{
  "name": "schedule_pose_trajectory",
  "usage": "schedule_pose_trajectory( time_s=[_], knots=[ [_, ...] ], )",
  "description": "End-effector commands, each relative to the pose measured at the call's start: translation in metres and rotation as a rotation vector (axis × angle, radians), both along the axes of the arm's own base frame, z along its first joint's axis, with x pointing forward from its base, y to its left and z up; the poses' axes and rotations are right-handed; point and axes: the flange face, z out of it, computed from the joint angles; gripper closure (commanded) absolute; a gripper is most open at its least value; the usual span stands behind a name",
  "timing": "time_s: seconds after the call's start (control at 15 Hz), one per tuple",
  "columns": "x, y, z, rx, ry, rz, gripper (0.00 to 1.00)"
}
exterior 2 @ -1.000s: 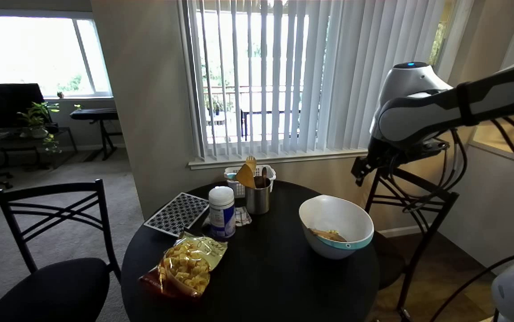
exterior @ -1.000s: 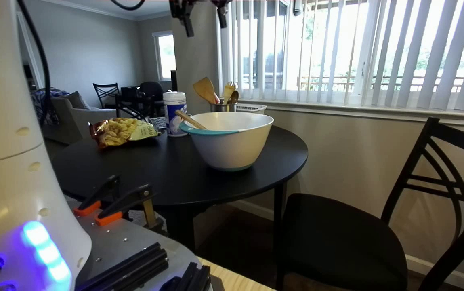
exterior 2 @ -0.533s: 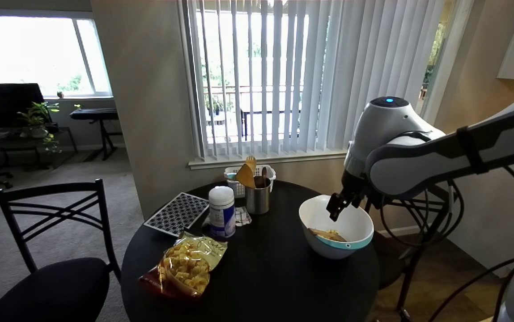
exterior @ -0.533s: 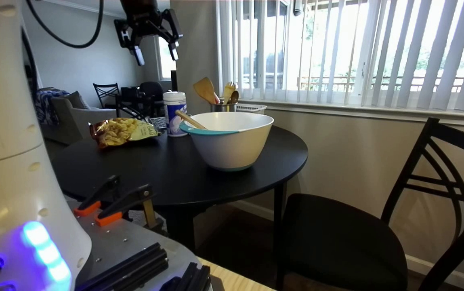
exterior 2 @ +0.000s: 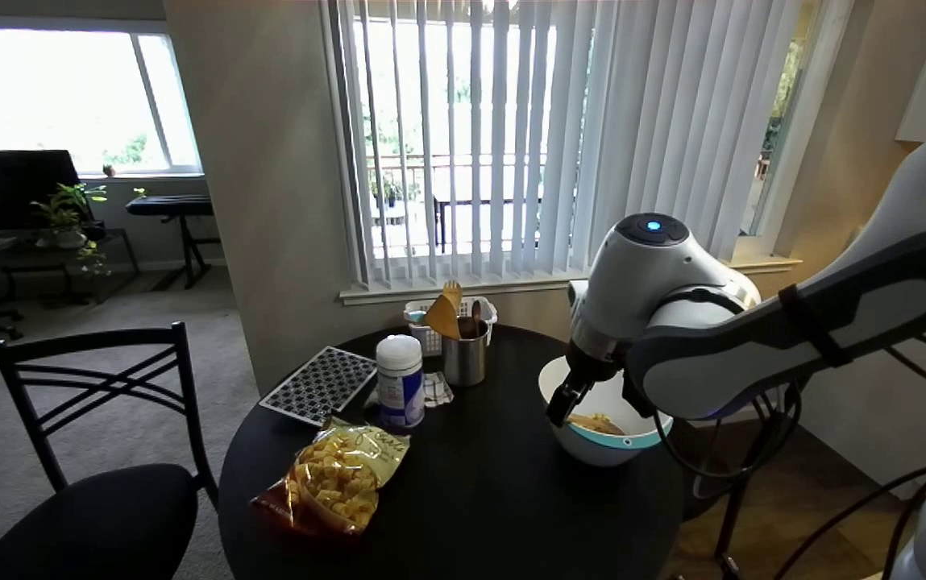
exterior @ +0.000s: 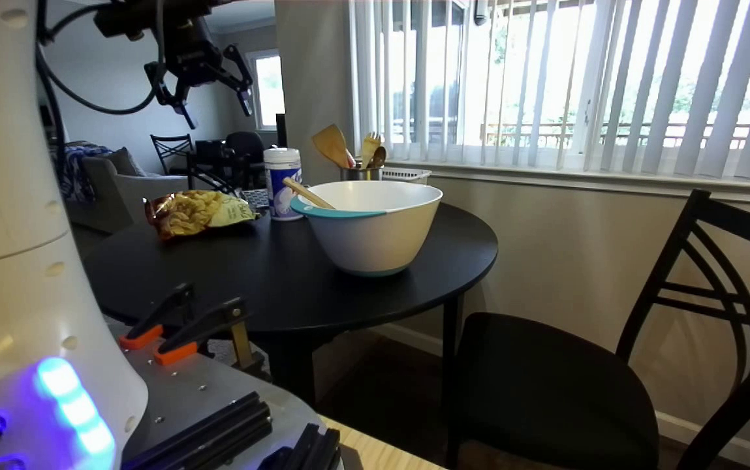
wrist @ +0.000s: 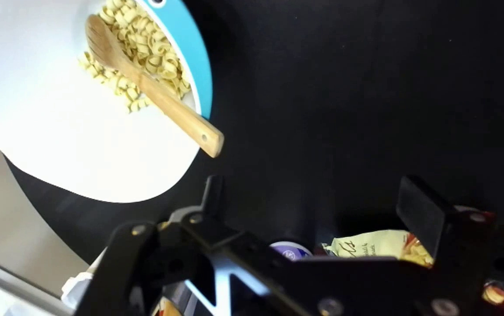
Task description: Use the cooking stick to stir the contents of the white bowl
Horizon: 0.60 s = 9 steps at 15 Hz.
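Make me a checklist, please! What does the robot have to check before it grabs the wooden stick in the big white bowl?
1. Gripper open: ok, jaws wide apart, holding nothing.
2. Cooking stick grabbable: ok, its handle pokes out over the bowl's edge.
3. Handle lined up between the jaws: not ok; in the wrist view it lies off to one side of the gap.
4. White bowl upright on the table: ok.
5. Something inside to stir: ok, there is curly pasta.
6. Bowl steady enough for stirring: cannot tell; nothing visible is holding it.
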Motion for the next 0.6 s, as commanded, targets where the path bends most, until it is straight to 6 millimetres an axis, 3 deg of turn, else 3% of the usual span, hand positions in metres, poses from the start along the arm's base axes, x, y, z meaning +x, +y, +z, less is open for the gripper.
schedule_pose_trajectory(
  time_s=[0.0,0.27,0.53],
  knots=[
    [0.003,0.007,-0.027,-0.06,-0.021,0.074,0.0],
    [0.015,-0.007,-0.058,-0.116,-0.04,0.106,0.0],
    [0.014,-0.015,-0.083,-0.144,-0.038,0.107,0.0]
  ],
)
